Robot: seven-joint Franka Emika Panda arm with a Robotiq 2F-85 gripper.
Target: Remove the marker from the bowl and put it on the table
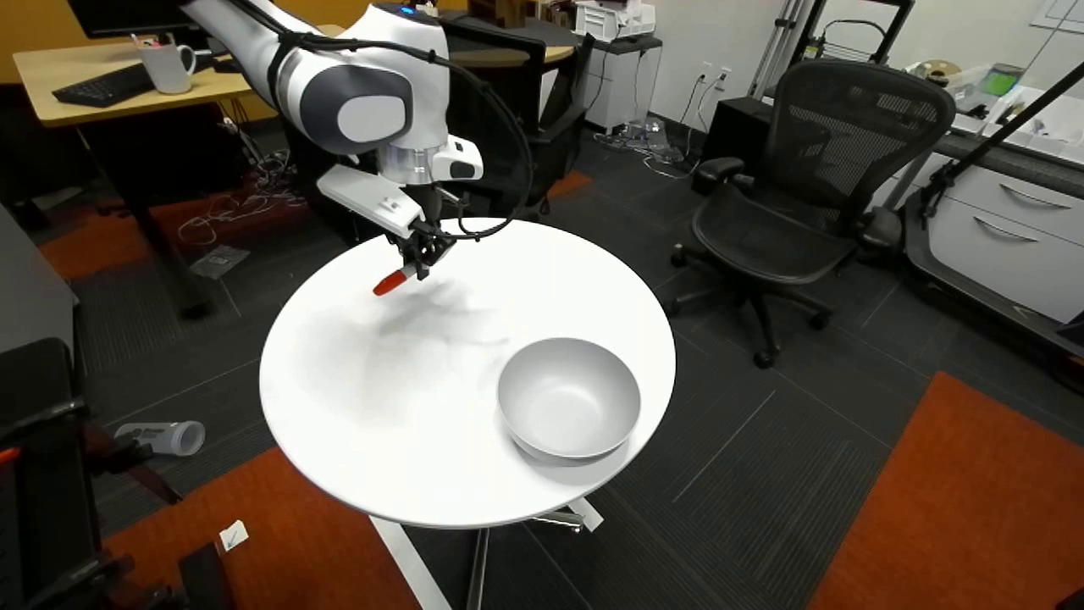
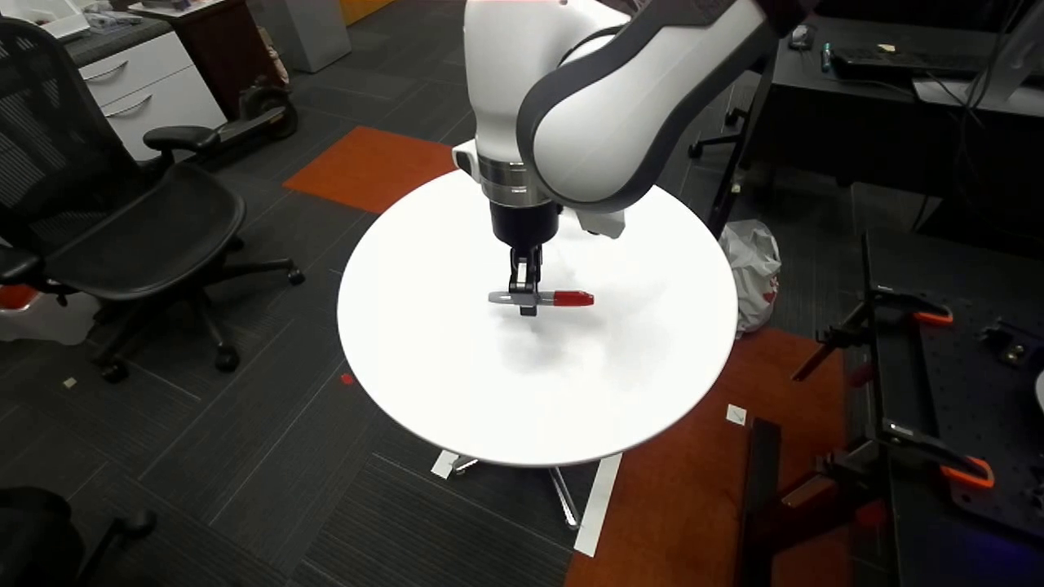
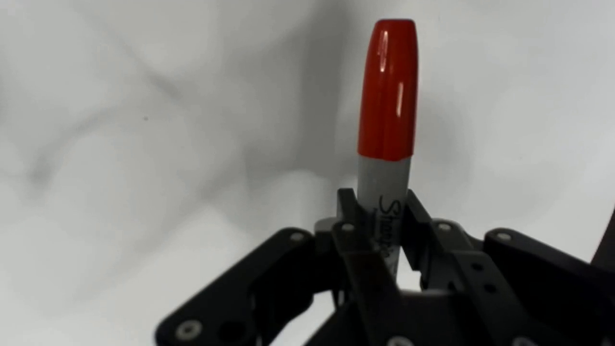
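The marker [image 1: 392, 282] is red-capped with a grey-white barrel. It shows in both exterior views [image 2: 573, 298] and the wrist view [image 3: 388, 96]. My gripper [image 1: 418, 269] is shut on its barrel, seen in an exterior view [image 2: 528, 303] and the wrist view [image 3: 378, 204]. The red cap sticks out to one side, and the marker lies roughly level. It hangs above the white round table [image 1: 381, 457], with shadows below, also seen in an exterior view [image 2: 538, 408]. The grey bowl [image 1: 569, 407] stands empty near the table's edge, apart from the gripper. It is hidden in an exterior view.
A black mesh chair [image 1: 813, 186] stands on the floor beside the table. A wooden desk [image 1: 51, 68] with a white mug [image 1: 168, 69] is behind the arm. A dark bench with orange clamps [image 2: 968, 471] stands on another side. The arm's black cable [image 1: 508, 110] loops near the gripper.
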